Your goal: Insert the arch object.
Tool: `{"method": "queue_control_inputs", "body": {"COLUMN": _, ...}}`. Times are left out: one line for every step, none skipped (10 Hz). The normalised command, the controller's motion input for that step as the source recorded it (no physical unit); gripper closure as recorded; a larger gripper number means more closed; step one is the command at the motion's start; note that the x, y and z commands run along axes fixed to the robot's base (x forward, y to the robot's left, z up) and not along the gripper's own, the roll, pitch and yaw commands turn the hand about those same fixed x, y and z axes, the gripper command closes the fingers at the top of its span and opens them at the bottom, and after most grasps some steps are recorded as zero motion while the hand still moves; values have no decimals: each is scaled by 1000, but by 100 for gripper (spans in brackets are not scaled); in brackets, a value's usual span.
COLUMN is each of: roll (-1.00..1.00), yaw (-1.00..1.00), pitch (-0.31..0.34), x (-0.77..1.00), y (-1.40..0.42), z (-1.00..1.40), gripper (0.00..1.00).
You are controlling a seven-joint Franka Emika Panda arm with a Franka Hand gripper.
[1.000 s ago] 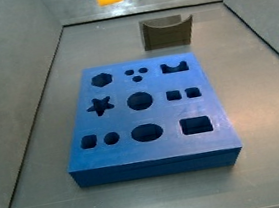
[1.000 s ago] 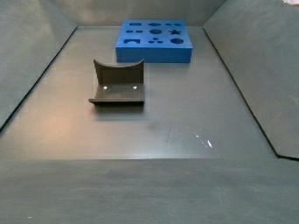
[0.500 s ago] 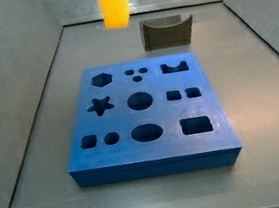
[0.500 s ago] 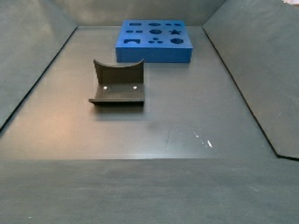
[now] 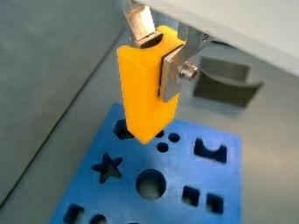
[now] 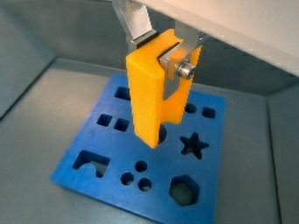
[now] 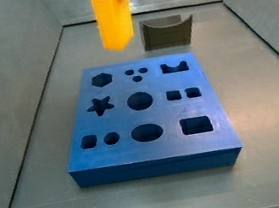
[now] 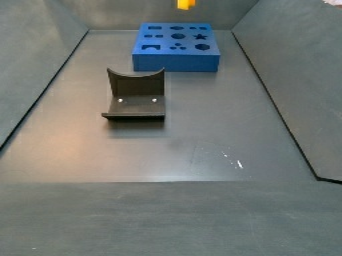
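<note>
My gripper (image 5: pixel 162 61) is shut on a long orange bar (image 5: pixel 146 92), held upright with its lower end above the blue board (image 5: pixel 126 185). Both wrist views show silver fingers (image 6: pixel 177 68) clamping the bar's upper part. In a side view the bar (image 7: pixel 112 14) hangs over the board's far edge (image 7: pixel 152 157), near the hexagon hole (image 7: pixel 100 79). The arch-shaped hole (image 7: pixel 173 67) lies at the board's far right. Only the bar's tip (image 8: pixel 186 4) shows in a side view. No small olive-grey arch block shows apart from the rig.
The dark fixture (image 8: pixel 134 93), an L-shaped bracket with a curved notch on a base plate, stands on the grey floor beyond the board (image 7: pixel 167 32). Grey walls (image 7: pixel 21 106) slope up around the floor. The board (image 8: pixel 178 62) has several shaped holes.
The orange bar has come down in the side view, from just its tip at the frame's top edge to hanging low over the board's far edge.
</note>
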Motion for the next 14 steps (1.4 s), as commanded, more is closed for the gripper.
{"method": "queue_control_inputs", "body": {"roll": -6, "yaw": -1000, "pitch": 0, "x": 0, "y": 0, "z": -157, "gripper": 100}}
{"method": "queue_control_inputs", "body": {"roll": -17, "yaw": -1000, "pitch": -1, "x": 63, "y": 0, "z": -23, "gripper": 100}}
{"method": "queue_control_inputs", "body": {"roll": 0, "yaw": -1000, "pitch": 0, "x": 63, "y": 0, "z": -31, "gripper": 100}}
{"method": "queue_control_inputs", "body": {"roll": 0, "yaw": -1000, "pitch": 0, "x": 57, "y": 6, "z": -34, "gripper": 100}}
{"method": "queue_control_inputs", "body": {"roll": 0, "yaw": -1000, "pitch": 0, "x": 57, "y": 9, "z": -31, "gripper": 100}}
{"method": "queue_control_inputs", "body": {"roll": 0, "yaw": -1000, "pitch": 0, "x": 60, "y": 9, "z": -23, "gripper": 100}}
{"method": "queue_control_inputs", "body": {"roll": 0, "yaw": -1000, "pitch": -26, "x": 29, "y": 0, "z": 0, "gripper": 100}}
{"method": "queue_control_inputs", "body": {"roll": 0, "yaw": -1000, "pitch": -33, "x": 29, "y": 0, "z": 0, "gripper": 100}}
{"method": "queue_control_inputs", "body": {"roll": 67, "yaw": -874, "pitch": -53, "x": 300, "y": 111, "z": -37, "gripper": 100}}
{"method": "queue_control_inputs", "body": {"roll": 139, "yaw": -714, "pitch": -37, "x": 514, "y": 123, "z": -94, "gripper": 100}}
{"method": "queue_control_inputs", "body": {"roll": 164, "yaw": -480, "pitch": -34, "x": 771, "y": 154, "z": -154, "gripper": 100}}
{"method": "queue_control_inputs", "body": {"roll": 170, "yaw": -254, "pitch": -11, "x": 1000, "y": 186, "z": -143, "gripper": 100}}
{"method": "queue_control_inputs", "body": {"roll": 173, "yaw": -231, "pitch": -6, "x": 1000, "y": 189, "z": -149, "gripper": 100}}
{"method": "queue_control_inputs", "body": {"roll": 176, "yaw": -417, "pitch": -14, "x": 826, "y": 189, "z": -149, "gripper": 100}}
